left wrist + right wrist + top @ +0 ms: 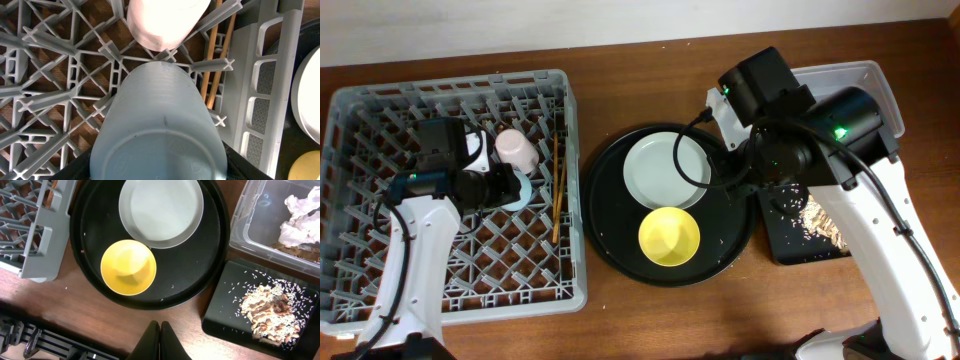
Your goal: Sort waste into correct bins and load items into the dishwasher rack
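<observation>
rack (570,150) left: cups (515,150), chopsticks (558,190) in | round tray (610,210) centre: plate (667,170), bowl (669,236) on | tub (875,80), flat tray (782,235) right

Large square grey plastic peg-lattice crate (380,110): counter's 9 o'clock side.

Small pink cup (516,150): inside crate toward its 2 o'clock, tilted among pegs.

Small pale-blue cup (160,125): just at pink cup's 6 o'clock, upside down, base toward wrist camera, flanked by left claw (159,170).

Pair of thin wooden chopsticks (558,190): lying 12-to-6 along crate's 3 o'clock wall.

Pale grey round plate (665,170): flat, counter centre.

Yellow bowl (669,236): upright at plate's 6 o'clock, rims close.

Clear rectangular plastic tub (865,75): counter's 2 o'clock, holding crumpled white tissue (300,215).

Flat black rectangular tray (785,245): at tub's 6 o'clock side, carrying beige crumbly food scraps (823,225).
</observation>
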Motion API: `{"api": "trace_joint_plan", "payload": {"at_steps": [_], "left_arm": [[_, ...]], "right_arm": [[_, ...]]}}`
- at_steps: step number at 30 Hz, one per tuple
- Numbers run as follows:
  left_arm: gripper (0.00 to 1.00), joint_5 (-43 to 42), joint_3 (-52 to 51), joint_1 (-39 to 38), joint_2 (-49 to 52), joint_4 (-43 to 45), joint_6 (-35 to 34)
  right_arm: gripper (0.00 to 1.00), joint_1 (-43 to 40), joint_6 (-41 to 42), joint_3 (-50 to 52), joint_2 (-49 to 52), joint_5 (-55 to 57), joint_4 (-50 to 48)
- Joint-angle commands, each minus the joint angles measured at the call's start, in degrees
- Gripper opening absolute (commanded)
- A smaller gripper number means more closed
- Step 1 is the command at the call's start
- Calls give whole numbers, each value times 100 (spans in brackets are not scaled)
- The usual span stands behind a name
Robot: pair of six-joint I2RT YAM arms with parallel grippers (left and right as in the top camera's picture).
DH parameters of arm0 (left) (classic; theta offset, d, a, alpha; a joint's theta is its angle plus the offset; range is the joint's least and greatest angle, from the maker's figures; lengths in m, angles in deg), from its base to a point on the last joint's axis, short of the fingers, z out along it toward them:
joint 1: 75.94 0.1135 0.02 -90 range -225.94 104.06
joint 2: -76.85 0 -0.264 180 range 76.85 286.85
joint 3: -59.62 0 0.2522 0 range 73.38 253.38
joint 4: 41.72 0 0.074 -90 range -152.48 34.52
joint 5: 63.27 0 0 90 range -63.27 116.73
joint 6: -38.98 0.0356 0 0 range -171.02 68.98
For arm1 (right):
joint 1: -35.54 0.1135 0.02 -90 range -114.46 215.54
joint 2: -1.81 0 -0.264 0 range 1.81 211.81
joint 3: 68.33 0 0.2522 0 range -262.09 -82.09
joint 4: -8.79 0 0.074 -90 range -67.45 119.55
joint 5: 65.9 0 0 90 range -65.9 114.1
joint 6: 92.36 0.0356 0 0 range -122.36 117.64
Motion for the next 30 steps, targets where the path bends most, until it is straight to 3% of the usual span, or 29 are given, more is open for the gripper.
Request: {"api": "trace_joint_plan", "payload": {"at_steps": [1,3,5,6,10,13,18,21,22,28,30], "left_arm": [[66,81,-59,-13,15,13,-31],[84,81,-59,-13,15,13,-31],[87,81,-59,-13,15,11,-31],[94,81,-59,-13,15,13,-31],[94,79,-50,-13,11,13,-31],[92,-101,46,-13,-168,9,-33],[94,-334,131,-13,-1165,-146,-203],[95,-332,131,-13,-1661,-529,-201],[99,-332,131,-13,-1755,-638,-201],[99,-332,131,-13,-1878,-1110,-201],[99,-332,131,-13,-1878,-1119,-201]], "right_arm": [[5,48,46,24,9,90,2],[5,48,46,24,9,87,4],[5,48,46,24,9,87,4],[5,48,46,24,9,87,4],[5,59,48,24,9,59,4],[5,66,42,24,9,-616,11],[24,461,48,708,9,-892,-249],[29,780,46,1786,9,-1093,-1134],[29,901,46,2240,9,-1145,-1628],[31,1451,195,4712,9,-1145,-4553],[33,1506,197,5014,9,-1150,-4924]]}}
